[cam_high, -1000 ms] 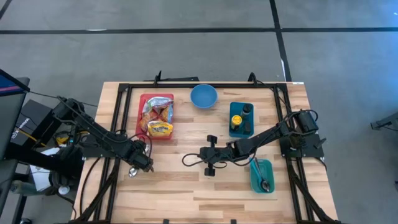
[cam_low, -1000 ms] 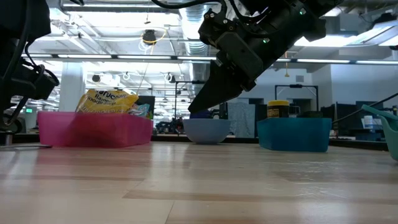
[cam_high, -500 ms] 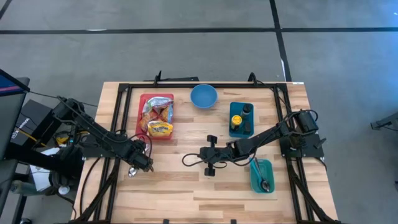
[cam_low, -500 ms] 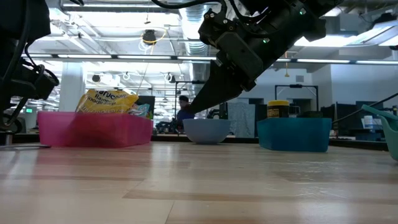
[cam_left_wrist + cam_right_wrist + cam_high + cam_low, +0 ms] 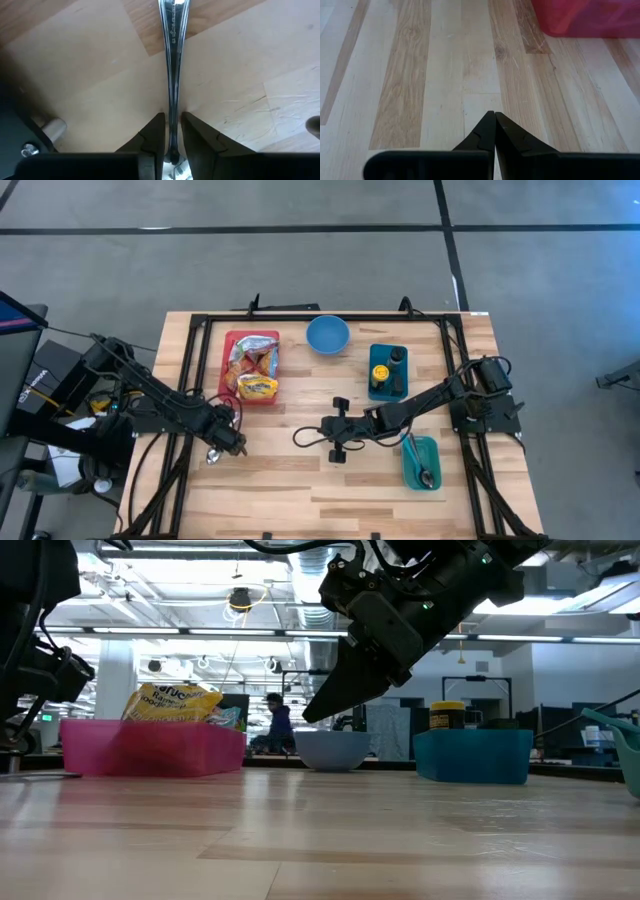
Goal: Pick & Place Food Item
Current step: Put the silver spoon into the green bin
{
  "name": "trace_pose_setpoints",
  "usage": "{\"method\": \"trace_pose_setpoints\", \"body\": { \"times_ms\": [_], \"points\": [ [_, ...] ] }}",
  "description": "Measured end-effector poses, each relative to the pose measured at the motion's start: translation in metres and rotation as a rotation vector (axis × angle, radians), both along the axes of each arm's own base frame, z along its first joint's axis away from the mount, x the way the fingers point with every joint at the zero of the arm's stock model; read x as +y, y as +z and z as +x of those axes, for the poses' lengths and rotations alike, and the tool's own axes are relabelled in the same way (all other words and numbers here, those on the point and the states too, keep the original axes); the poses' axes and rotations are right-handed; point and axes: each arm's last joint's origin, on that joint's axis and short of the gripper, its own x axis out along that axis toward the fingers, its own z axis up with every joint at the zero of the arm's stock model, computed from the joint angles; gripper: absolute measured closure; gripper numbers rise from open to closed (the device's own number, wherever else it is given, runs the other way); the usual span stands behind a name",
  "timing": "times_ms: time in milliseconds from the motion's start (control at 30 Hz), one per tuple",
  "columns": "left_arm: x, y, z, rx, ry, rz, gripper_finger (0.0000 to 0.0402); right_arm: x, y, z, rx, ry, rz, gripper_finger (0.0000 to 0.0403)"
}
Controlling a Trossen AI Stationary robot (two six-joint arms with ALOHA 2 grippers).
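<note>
Left hand (image 5: 172,131) pinches a metal spoon (image 5: 171,60) by its handle, fingers (image 5: 154,134) on either side; the handle runs forward over the wooden surface (image 5: 290,480). In the high view the left hand (image 5: 226,438) sits low at the left side of the surface, just near of the red tray, spoon (image 5: 212,453) poking out toward the near-left. Right hand (image 5: 494,131) is pressed together, empty, hanging above bare planks mid-surface; in the high view right hand (image 5: 305,434) points left, well apart from the left one. Red tray (image 5: 227,370) at far left holds snack packets (image 5: 254,366), the food items, still in the tray. Blue bowl (image 5: 327,335) far centre, beside the tray. Teal bin (image 5: 375,390) right of centre holds a yellow-lidded jar (image 5: 379,372) and a dark bottle (image 5: 397,360). Another teal container (image 5: 421,464) at near right holds a spoon (image 5: 424,471). In the low view a person (image 5: 278,724) shows in the room behind the surface.
</note>
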Motion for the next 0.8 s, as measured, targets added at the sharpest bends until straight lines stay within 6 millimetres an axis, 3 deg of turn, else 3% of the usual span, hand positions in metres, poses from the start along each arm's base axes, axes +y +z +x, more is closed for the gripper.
{"method": "trace_pose_setpoints", "body": {
  "times_ms": [200, 500, 800],
  "points": [
    [0.0000, 0.0003, 0.0000, -0.005, 0.000, -0.003, 0.0349, -0.0001, 0.0000, 0.0000, 0.000, -0.001, 0.000, 0.0403],
    [-0.0001, -0.0001, 0.0001, -0.006, 0.000, -0.003, 0.0392, -0.0001, 0.0001, 0.0001, 0.000, 0.000, 0.001, 0.0403],
    [0.0000, -0.0002, 0.0000, -0.006, 0.000, -0.004, 0.0385, -0.0001, 0.0000, 0.0000, -0.001, -0.005, 0.005, 0.0403]
  ]
}}
